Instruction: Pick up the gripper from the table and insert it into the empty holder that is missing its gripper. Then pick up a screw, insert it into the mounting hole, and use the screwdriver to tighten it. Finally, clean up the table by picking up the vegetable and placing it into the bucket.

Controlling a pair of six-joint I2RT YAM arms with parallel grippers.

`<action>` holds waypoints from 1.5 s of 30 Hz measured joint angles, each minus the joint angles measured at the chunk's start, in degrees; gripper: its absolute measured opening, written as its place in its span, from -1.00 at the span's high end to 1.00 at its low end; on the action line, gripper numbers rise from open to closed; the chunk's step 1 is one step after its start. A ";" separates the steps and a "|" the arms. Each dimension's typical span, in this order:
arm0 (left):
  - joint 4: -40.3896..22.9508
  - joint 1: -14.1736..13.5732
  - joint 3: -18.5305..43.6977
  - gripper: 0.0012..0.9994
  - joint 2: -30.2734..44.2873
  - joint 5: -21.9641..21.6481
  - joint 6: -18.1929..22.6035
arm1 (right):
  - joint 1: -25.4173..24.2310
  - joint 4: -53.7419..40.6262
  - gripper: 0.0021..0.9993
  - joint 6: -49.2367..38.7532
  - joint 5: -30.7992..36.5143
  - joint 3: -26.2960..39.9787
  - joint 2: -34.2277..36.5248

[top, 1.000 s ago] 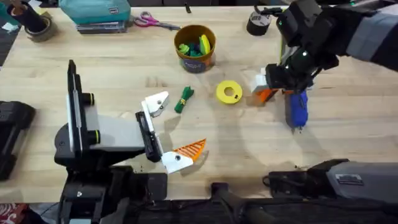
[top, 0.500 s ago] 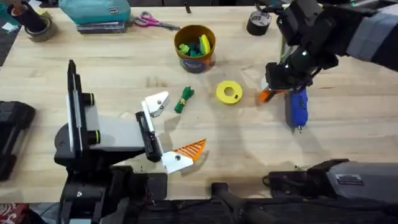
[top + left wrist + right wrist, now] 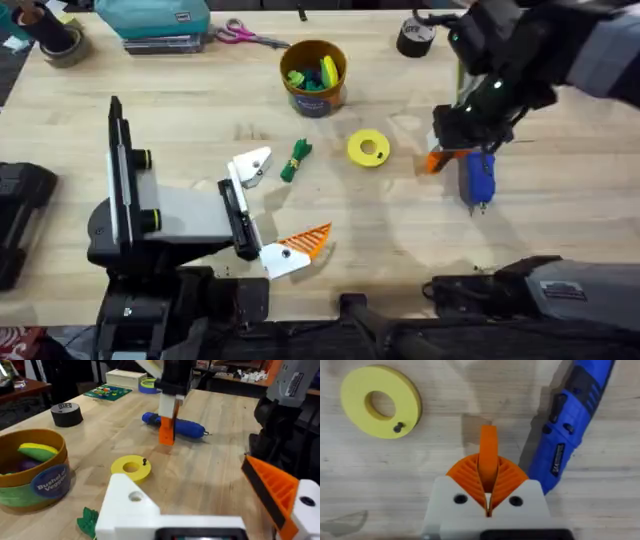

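— Over by the screwdriver (image 3: 478, 177), what has the right end effector (image 3: 488, 491) got?

— Its ribbed pads are pinched on the gripper (image 3: 488, 452), the flat orange finger. It hangs upright between them, tip towards the surface (image 3: 560, 170), just beside the blue screwdriver lying flat. From above, a bit of orange (image 3: 436, 160) shows under the arm's dark bulk.

— And the left end effector (image 3: 268, 208)?

— Spread wide, gripping nothing, low over the near part of the surface. One side is the bare white holder (image 3: 250, 165); the other carries its own orange finger (image 3: 306, 240).

— Where's the vegetable (image 3: 296, 158)?

— On the wood beside the holder, between it and the yellow ring (image 3: 368, 148). A small dark screw (image 3: 397, 428) sits on that ring.

— The bucket (image 3: 314, 77)?

— Farther back, upright, with coloured toys inside. A black tape roll (image 3: 415, 38) lies towards the far right, scissors (image 3: 247, 36) along the far edge.
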 joint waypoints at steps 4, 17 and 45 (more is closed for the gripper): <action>0.00 0.00 0.00 -0.97 0.00 0.00 0.00 | 0.00 -3.70 0.99 -0.02 0.00 4.94 -2.59; 0.00 0.00 0.00 -0.97 0.02 0.00 0.00 | 0.00 -3.22 0.99 0.00 -3.45 11.91 -15.13; 0.00 0.00 0.00 -0.97 0.02 0.00 0.02 | 0.00 49.14 0.99 10.68 -50.11 -11.40 -23.59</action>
